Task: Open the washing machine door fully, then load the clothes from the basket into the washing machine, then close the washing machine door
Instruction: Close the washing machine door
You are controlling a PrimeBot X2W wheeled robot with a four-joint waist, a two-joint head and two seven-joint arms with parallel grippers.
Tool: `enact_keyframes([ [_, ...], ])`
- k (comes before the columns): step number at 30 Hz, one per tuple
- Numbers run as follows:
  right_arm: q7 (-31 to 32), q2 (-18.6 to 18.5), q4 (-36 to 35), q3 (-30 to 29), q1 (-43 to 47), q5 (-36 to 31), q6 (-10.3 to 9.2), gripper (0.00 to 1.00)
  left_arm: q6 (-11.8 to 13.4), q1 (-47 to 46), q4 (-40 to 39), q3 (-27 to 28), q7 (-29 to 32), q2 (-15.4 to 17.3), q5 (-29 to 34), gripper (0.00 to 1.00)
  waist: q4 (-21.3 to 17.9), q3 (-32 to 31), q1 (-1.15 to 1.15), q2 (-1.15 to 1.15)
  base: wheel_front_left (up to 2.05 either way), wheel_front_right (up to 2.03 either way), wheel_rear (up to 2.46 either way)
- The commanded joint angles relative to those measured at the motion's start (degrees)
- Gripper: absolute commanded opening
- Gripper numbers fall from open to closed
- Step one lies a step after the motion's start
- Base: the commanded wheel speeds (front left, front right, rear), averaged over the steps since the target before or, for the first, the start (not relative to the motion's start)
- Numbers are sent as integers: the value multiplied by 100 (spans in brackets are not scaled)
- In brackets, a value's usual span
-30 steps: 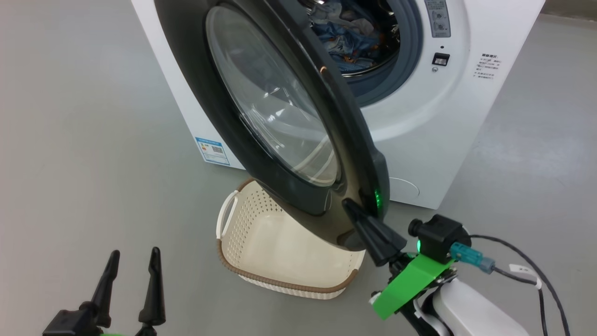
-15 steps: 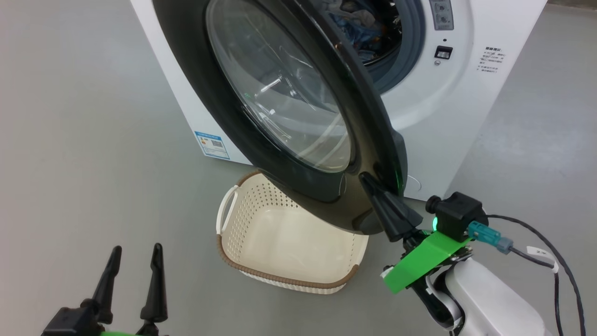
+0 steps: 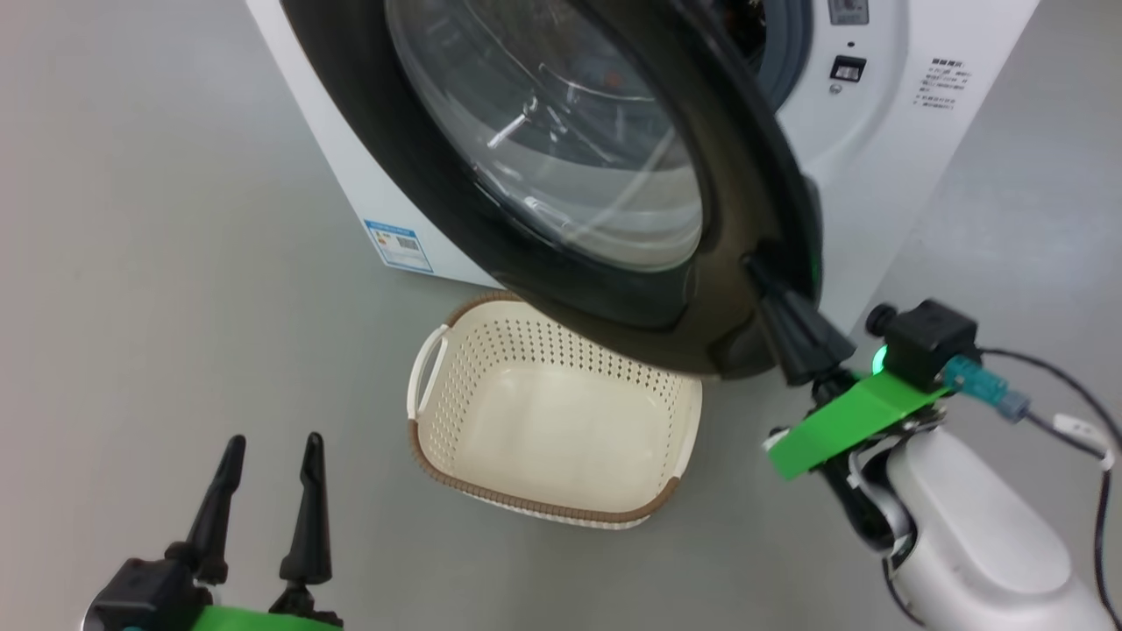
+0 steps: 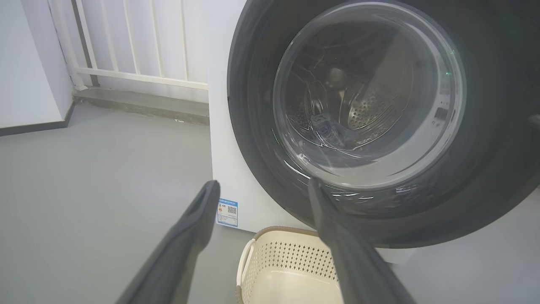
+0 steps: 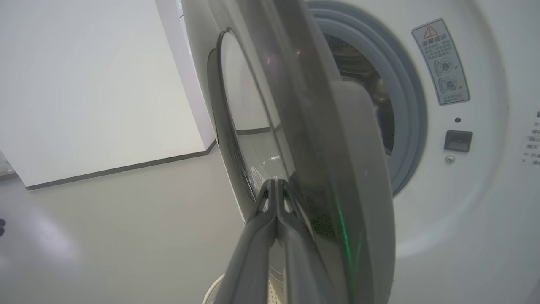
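The washing machine door [image 3: 421, 175] stands partly swung over the mouth of the white washing machine [image 3: 877, 131]. My right gripper [image 3: 754, 263] is shut, its joined tips resting against the door's black outer rim near the lower edge; in the right wrist view the right gripper [image 5: 276, 182] touches the door [image 5: 312, 105]. Blue clothes [image 4: 327, 128] show through the glass, lying in the drum. The cream basket [image 3: 491, 368] sits on the floor below the door with nothing in it. My left gripper [image 3: 273, 441] hangs open at the lower left, apart from everything.
Grey floor surrounds the machine. A white railing [image 4: 139, 76] and wall stand behind it at the left. A blue label [image 3: 399, 247] sits low on the machine's front. The right arm's cable [image 3: 1087, 421] trails at the right edge.
The door has swung closer to the machine front, with my shut right gripper travelling along against its rim. More of the basket shows from under the door. The left gripper stays open.
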Motion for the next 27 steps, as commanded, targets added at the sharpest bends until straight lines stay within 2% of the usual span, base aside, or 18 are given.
enact_keyframes([
  [1, -28, -23, -90, -83, -254, -75, -2, 0, 2, -231, -195, 147, -37, 30, 40, 100, 15, 105, -1, 0, 0, 0, 0],
  [27, -28, -383, 410, -852, -1605, -250, -2, 0, 2, -769, -496, -211, -37, -120, -99, 100, 426, 1052, -1, 0, 0, 0, 0],
])
